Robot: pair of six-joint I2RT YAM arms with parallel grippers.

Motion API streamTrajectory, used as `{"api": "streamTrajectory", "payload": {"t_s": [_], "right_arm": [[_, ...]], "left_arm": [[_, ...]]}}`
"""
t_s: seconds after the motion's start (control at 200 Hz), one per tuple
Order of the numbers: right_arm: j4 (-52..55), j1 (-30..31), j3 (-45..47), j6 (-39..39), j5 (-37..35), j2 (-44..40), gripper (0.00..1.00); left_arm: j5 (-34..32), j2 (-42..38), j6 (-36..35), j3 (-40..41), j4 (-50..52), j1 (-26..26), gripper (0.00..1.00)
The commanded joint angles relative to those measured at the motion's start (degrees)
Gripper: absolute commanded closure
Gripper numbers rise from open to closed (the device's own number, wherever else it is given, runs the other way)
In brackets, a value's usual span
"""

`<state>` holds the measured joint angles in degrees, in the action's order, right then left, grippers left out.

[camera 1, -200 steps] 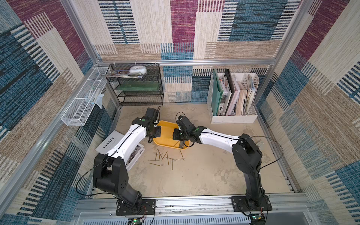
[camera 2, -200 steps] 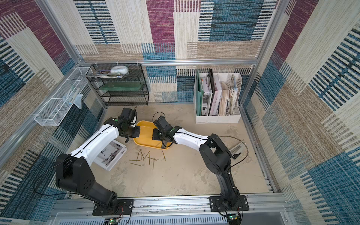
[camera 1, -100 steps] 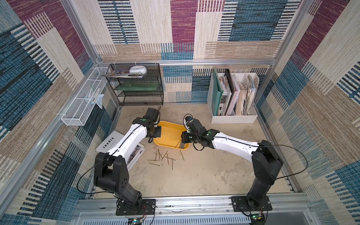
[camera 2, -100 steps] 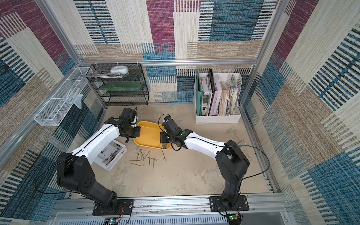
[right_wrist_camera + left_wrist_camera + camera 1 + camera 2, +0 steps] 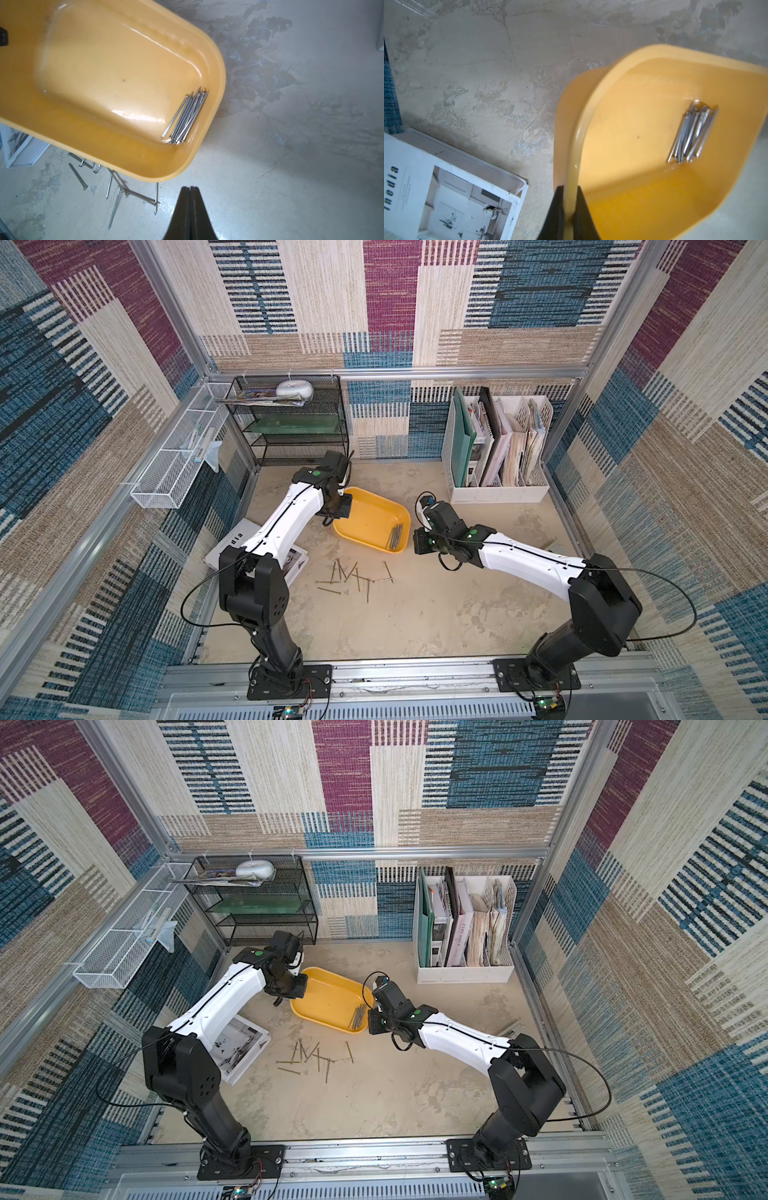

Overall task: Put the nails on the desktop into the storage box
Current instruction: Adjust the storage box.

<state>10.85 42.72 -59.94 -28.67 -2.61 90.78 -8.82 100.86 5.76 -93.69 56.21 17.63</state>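
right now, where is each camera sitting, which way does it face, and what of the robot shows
Top views: high over the front rail, looking down at the desktop; left arm and right arm show whole.
Left wrist: on the left arm, looking past the left end effector, shut on the storage box rim; only its fingers show.
Right wrist: on the right arm, looking past the shut, empty right end effector; only its fingers show.
Shared: both wrist views show the storage box and the nails bundled inside it.

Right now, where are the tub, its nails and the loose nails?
Tub (image 5: 370, 516): in a top view, bare floor.
Nails in tub (image 5: 188, 117): right wrist view, bundle's middle.
Loose nails (image 5: 351, 572): in a top view, scatter's middle.
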Motion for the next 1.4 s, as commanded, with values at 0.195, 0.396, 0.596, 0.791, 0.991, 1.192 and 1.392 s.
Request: {"api": "streamTrajectory", "payload": {"t_s": [0.195,0.396,0.596,0.791,0.991,1.192,1.392], "right_arm": [[-2.2,-1.7,2.2,3.0,3.1,0.8,0.99],[-2.8,-2.2,2.9,4.4,5.3,1.2,0.87],[-4.1,-3.3,4.2,3.5,7.9,1.4,0.7],[-7.4,-5.7,5.8,1.2,14.2,1.5,0.6],[-5.7,-9.4,7.8,0.5,13.3,-2.7,0.59],[-4.9,-12.1,9.5,0.7,16.4,-1.2,0.58],[-8.8,-14.3,10.6,0.8,19.3,-0.5,0.58]], "left_arm": [[-5.7,1.0,-1.3,-2.0,3.0,1.7,1.0],[-6.9,-0.7,0.3,0.3,2.5,3.2,1.0],[-7.5,-3.3,2.7,2.8,0.8,4.3,1.0],[-6.8,-4.6,5.9,4.8,-1.9,5.9,1.0],[-4.8,-3.1,9.5,4.2,-3.6,8.7,1.0],[-5.0,-0.1,11.5,2.8,-3.6,11.4,1.0],[-6.3,-0.3,12.4,3.2,-3.7,13.2,1.0]]}}
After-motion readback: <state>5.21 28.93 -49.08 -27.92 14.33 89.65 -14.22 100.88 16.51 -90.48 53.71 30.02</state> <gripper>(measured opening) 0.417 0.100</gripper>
